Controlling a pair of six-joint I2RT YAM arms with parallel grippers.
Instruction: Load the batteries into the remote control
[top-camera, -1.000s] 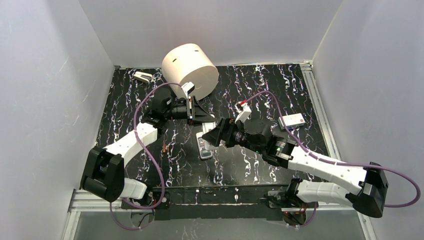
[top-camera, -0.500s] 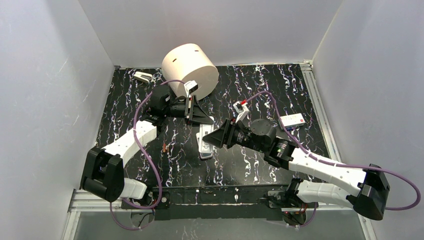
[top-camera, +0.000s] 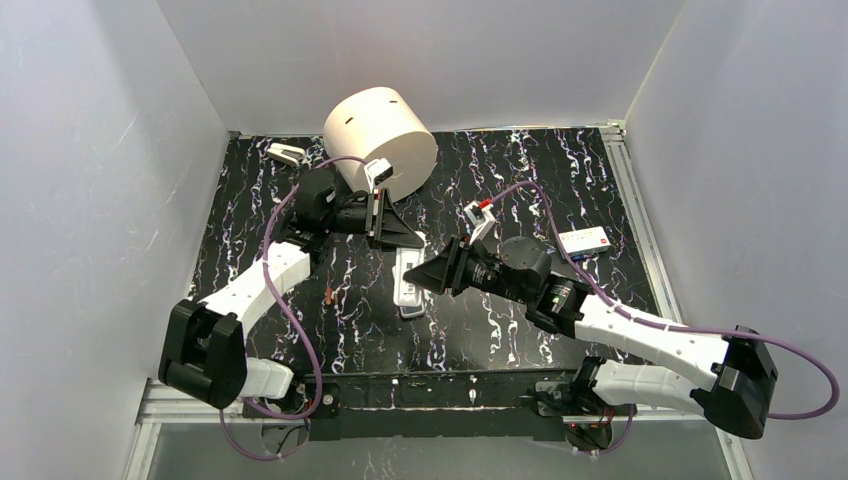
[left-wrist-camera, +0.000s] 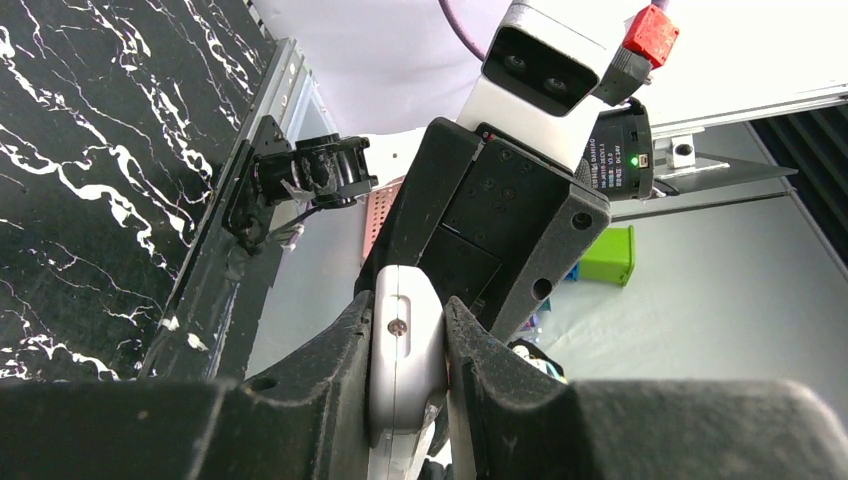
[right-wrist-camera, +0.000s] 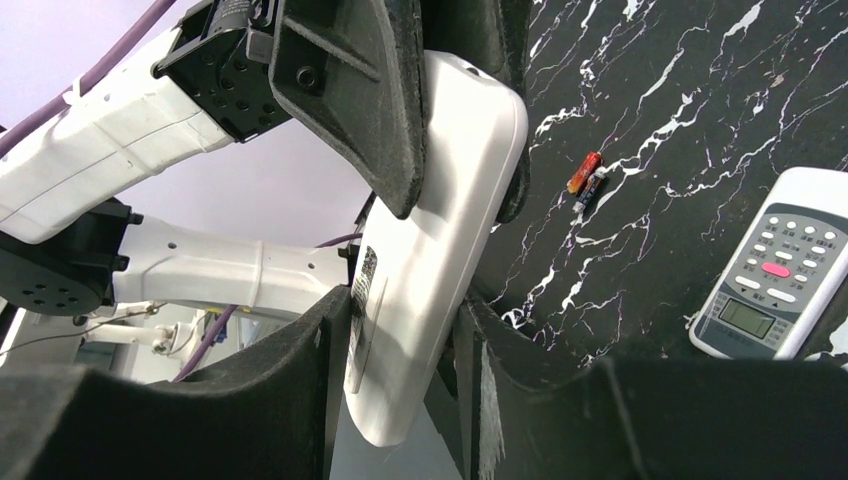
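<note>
White walls close in a black marbled counter (top-camera: 560, 180), with one big cream drum (top-camera: 380, 128) parked at the back, out of the working area. Two arms meet mid-counter over one white remote (right-wrist-camera: 430, 220), raised off the surface, probably so its battery bay can be reached. The left fingers (left-wrist-camera: 325, 375) are clamped tight on one end. The right fingers (right-wrist-camera: 290, 380) stand partway open on either side of the other end; whether they grip it yet, I cannot tell. A second remote (right-wrist-camera: 770, 275) lies buttons-up on the counter nearby, and one white box (top-camera: 585, 242) sits off to the right. Two batteries (right-wrist-camera: 585, 172), one orange-red and one darker, lie touching on the counter beside the arms, not yet loaded
</note>
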